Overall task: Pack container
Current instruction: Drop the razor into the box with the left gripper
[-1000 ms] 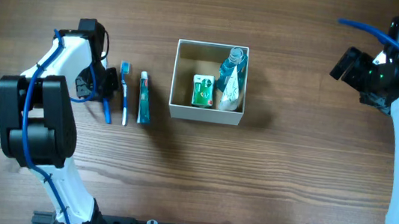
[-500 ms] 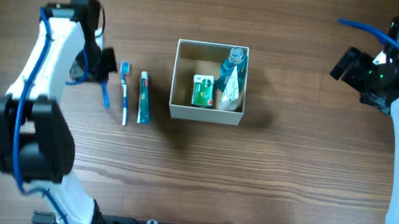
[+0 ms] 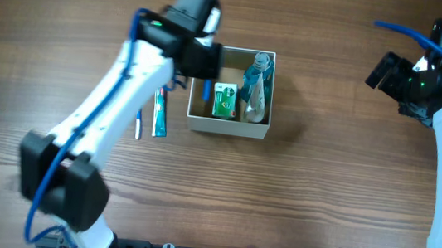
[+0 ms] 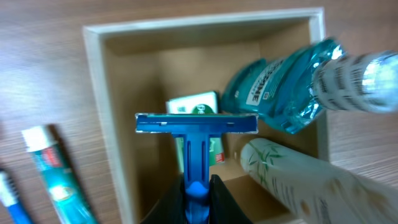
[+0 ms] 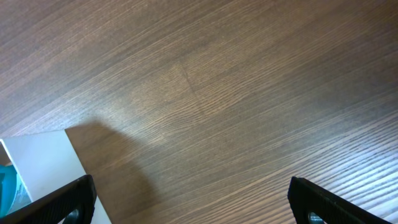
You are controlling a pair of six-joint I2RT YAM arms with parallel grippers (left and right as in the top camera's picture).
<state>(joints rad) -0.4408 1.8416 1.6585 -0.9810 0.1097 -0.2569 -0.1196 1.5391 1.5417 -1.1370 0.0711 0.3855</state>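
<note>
The container (image 3: 229,127), a square white-walled box with a tan inside, sits mid-table; it also shows in the left wrist view (image 4: 93,74). It holds a teal mouthwash bottle (image 3: 259,70), a green-and-white packet (image 3: 223,101) and a white leaf-print tube (image 3: 255,103). My left gripper (image 3: 203,59) is shut on a blue razor (image 4: 196,124) and holds it above the box's left half, head forward. The fingers (image 4: 198,199) clamp the handle. My right gripper (image 3: 393,77) is open and empty at the far right, its fingers (image 5: 193,199) over bare wood.
A teal toothpaste tube (image 3: 160,113) and a blue toothbrush (image 3: 138,123) lie side by side on the wood left of the box, partly under my left arm. The box's white corner (image 5: 43,168) shows in the right wrist view.
My left arm has lifted the blue razor from the table's left side and swung right, over the container. The right arm has not moved.
</note>
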